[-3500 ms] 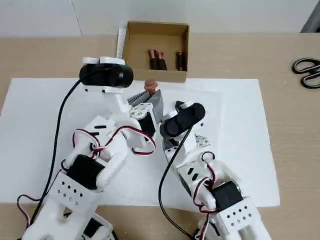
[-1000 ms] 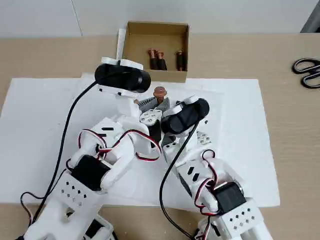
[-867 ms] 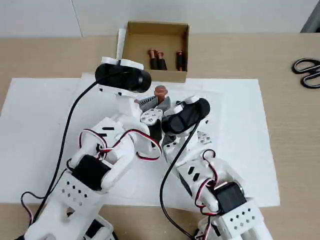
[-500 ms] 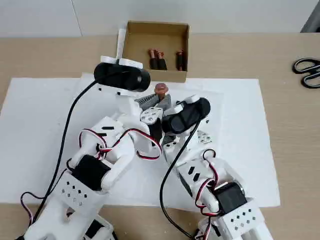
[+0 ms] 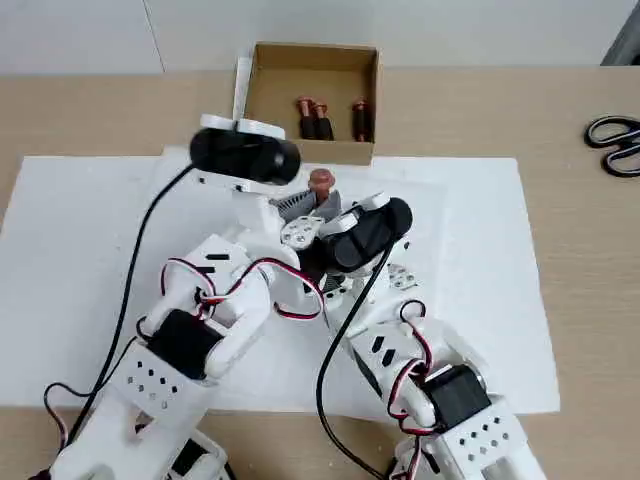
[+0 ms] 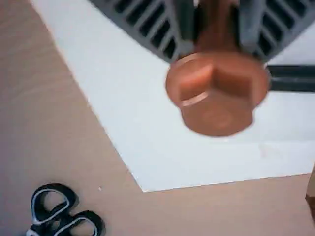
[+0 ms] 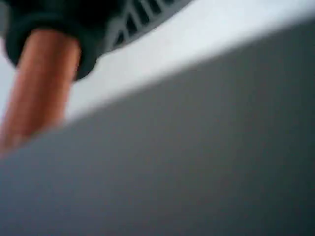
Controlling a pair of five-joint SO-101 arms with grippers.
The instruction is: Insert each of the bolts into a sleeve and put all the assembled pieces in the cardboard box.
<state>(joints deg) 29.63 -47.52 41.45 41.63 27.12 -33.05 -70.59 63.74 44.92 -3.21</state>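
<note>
1. Left gripper (image 6: 212, 24): clenched on the bolt (image 6: 216, 93), with a grey ribbed finger on each side of the shank. The hex head sticks out past the fingertips.
2. High view: the bolt (image 5: 320, 181) is over the white sheet (image 5: 480, 260), head up, near the cardboard box's (image 5: 270, 100) near wall and outside it.
3. Right wrist view: the copper shank runs into a black sleeve (image 7: 54, 22), so the sleeve sits around the shank. How deep it goes, can't tell.
4. Right arm (image 5: 400, 340): its wrist end is just beside the left gripper, mid-sheet. Right gripper is under its wrist camera in the high view, and a blurred grey surface covers most of its own view. Released or clenched, can't tell.
5. The box holds three assembled pieces (image 5: 320, 118) lying side by side against the near wall.
6. Scissors (image 5: 612, 142) lie on the bare table (image 5: 580, 260), off the sheet and well apart from both arms.
</note>
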